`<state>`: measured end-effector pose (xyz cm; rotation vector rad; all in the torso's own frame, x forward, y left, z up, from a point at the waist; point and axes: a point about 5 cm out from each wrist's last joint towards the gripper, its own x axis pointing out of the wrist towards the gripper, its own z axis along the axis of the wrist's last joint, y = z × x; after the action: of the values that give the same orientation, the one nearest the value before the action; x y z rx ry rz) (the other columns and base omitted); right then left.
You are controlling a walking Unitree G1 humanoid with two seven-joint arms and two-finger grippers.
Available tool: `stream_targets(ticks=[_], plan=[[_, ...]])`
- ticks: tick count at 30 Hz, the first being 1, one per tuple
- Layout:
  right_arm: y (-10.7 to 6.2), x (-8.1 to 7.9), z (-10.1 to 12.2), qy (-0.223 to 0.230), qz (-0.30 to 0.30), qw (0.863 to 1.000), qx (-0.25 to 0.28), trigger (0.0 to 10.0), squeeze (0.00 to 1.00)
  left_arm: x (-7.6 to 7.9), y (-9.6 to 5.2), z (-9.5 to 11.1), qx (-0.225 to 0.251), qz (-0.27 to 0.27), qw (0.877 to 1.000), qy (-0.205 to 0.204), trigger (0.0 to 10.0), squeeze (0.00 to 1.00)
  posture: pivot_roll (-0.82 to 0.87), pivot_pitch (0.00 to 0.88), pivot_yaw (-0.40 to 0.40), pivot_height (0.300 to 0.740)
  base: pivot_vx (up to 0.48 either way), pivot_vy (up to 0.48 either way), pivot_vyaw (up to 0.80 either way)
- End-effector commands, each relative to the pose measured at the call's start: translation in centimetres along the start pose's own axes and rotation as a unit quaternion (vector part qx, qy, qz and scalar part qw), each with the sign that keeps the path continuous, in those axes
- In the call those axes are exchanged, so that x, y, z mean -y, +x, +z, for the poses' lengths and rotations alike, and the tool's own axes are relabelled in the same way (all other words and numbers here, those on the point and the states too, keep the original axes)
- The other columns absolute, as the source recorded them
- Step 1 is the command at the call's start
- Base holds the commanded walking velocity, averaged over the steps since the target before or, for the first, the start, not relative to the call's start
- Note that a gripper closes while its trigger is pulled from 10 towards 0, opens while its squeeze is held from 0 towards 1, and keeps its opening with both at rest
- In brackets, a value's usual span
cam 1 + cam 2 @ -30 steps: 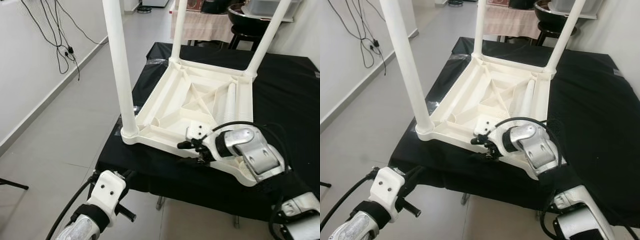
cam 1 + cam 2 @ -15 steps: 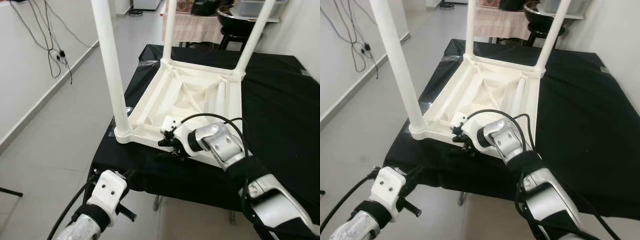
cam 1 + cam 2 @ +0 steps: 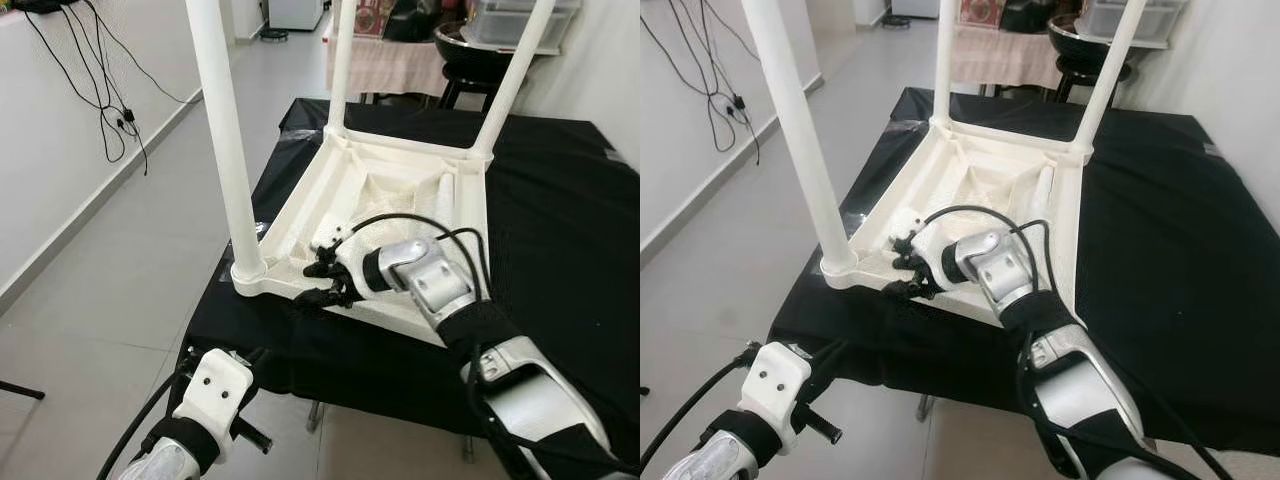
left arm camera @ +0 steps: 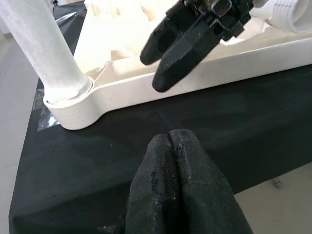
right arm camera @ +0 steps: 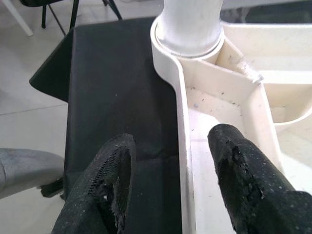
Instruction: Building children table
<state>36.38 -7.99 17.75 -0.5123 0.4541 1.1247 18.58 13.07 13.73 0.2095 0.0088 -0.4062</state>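
A: Where is the children's table [image 3: 400, 200]?

B: Upside down on a black cloth [image 3: 560, 220] that covers a larger tabletop. Its white underside faces up, ribbed, and three white legs [image 3: 222, 140] stand up from its corners. The near left corner of the upturned table sits close to the near left corner of the cloth.

A: And the right gripper [image 3: 322, 283]?

B: It is at the near edge of the upturned table, just beside the near left leg. In the right wrist view its two black fingers [image 5: 239, 175] are spread apart and straddle the white rim, one over the cloth outside and one over the hollow inside. I cannot tell whether either pad touches the rim.

A: The left one?

B: The left gripper [image 4: 171, 146] hangs low over the near left corner of the cloth. In its wrist view the two fingers lie pressed together with nothing between them, pointing toward the table's rim

A: Anything else lying about?

B: A loose white leg [image 3: 1043, 190] lies inside the underside, along the right rim
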Motion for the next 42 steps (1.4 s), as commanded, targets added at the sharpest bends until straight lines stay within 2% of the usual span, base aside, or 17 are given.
stream_targets(ticks=[1,4,7,8,9,10,23,25,26,27,32,37,38,39,40,41,42], plan=[[0.5,-0.3,-0.3,-0.004,0.006,1.0,-0.021,10.0,0.0,0.1,-0.1,-0.6,-0.017,-0.004,1.0,-0.001,10.0,0.0,0.01,0.093,-0.052,0.74,0.0,0.0,0.0],[1.5,-0.7,-1.1,-0.005,0.003,0.999,-0.053,10.0,0.0,0.1,-0.1,-0.6,-0.018,-0.004,1.0,-0.001,10.0,0.0,0.0,0.093,-0.051,0.74,0.0,0.0,0.0],[1.6,-0.7,-1.2,-0.005,0.002,0.998,-0.056,9.8,0.0,0.1,-0.1,-0.7,-0.018,-0.004,1.0,-0.001,10.0,0.0,0.0,0.093,-0.051,0.74,0.0,0.0,0.0],[1.8,-0.8,-1.2,-0.008,0.009,0.998,-0.057,8.9,0.0,0.1,-0.1,-0.7,-0.018,-0.005,1.0,-0.001,10.0,0.0,0.0,0.093,-0.051,0.74,0.0,0.0,0.0],[1.8,-0.8,-1.2,-0.008,0.009,0.998,-0.057,8.9,0.0,0.1,-0.1,-0.7,-0.018,-0.005,1.0,-0.001,10.0,0.0,0.0,0.093,-0.051,0.74,0.0,0.0,0.0],[1.9,-1.3,-1.2,-0.03,0.032,0.998,-0.052,0.0,0.0,0.1,-0.1,-0.7,-0.018,-0.004,1.0,-0.001,10.0,0.0,0.0,0.094,-0.053,0.74,0.0,0.0,0.0],[1.2,-1.8,-0.2,-0.137,0.091,0.986,0.007,0.0,0.0,0.0,-0.2,-0.7,-0.019,-0.005,1.0,0.0,10.0,0.0,0.0,0.095,-0.05,0.74,0.0,0.0,0.0],[0.9,-2.1,-0.2,-0.18,0.115,0.977,0.008,0.0,0.0,0.0,-0.2,-0.7,-0.02,-0.005,1.0,0.0,10.0,0.0,0.0,0.095,-0.047,0.74,0.0,0.0,0.0],[0.9,-2.1,-0.2,-0.18,0.115,0.977,0.008,0.0,0.0,0.0,-0.2,-0.7,-0.02,-0.005,1.0,0.0,10.0,0.0,0.0,0.095,-0.047,0.74,0.0,0.0,0.0],[0.7,-2.6,-0.4,-0.206,0.136,0.969,0.007,0.0,0.0,0.0,-0.2,-0.7,-0.02,-0.005,1.0,0.001,10.0,0.0,0.0,0.096,-0.046,0.74,0.0,0.0,0.0],[0.9,-3.8,-0.6,-0.257,0.174,0.951,0.006,0.0,0.0,-0.1,-0.3,-0.7,-0.021,-0.005,1.0,0.002,10.0,0.0,0.0,0.099,-0.044,0.74,0.0,0.0,0.0],[1.6,-3.5,-0.9,-0.269,0.145,0.952,-0.013,0.0,0.0,-0.2,-0.2,-0.7,-0.022,-0.005,1.0,0.003,10.0,0.0,0.01,0.099,-0.042,0.74,0.0,0.0,0.0],[1.9,-3.2,-0.8,-0.271,0.12,0.955,-0.017,7.8,0.0,-0.2,-0.2,-0.7,-0.022,-0.006,1.0,0.004,10.0,0.0,0.01,0.099,-0.042,0.74,0.0,0.0,0.0],[1.9,-3.2,-0.8,-0.271,0.12,0.955,-0.017,7.8,0.0,-0.2,-0.2,-0.7,-0.022,-0.006,1.0,0.004,10.0,0.0,0.01,0.099,-0.042,0.74,0.0,0.0,0.0],[2.4,-3.1,-0.5,-0.257,0.1,0.961,-0.01,10.0,0.0,-0.2,-0.2,-0.7,-0.022,-0.006,1.0,0.005,10.0,0.0,0.01,0.097,-0.039,0.74,0.0,0.0,0.0],[2.7,-3.1,-0.3,-0.245,0.089,0.965,-0.004,10.0,0.0,-0.2,-0.2,-0.7,-0.023,-0.007,1.0,0.005,10.0,0.0,0.01,0.097,-0.039,0.74,0.0,0.0,0.0],[2.9,-3.1,0.0,-0.228,0.08,0.97,0.008,10.0,1.0,-0.2,-0.2,-0.7,-0.023,-0.007,1.0,0.006,10.0,0.0,0.01,0.095,-0.039,0.74,0.0,0.0,0.0]])
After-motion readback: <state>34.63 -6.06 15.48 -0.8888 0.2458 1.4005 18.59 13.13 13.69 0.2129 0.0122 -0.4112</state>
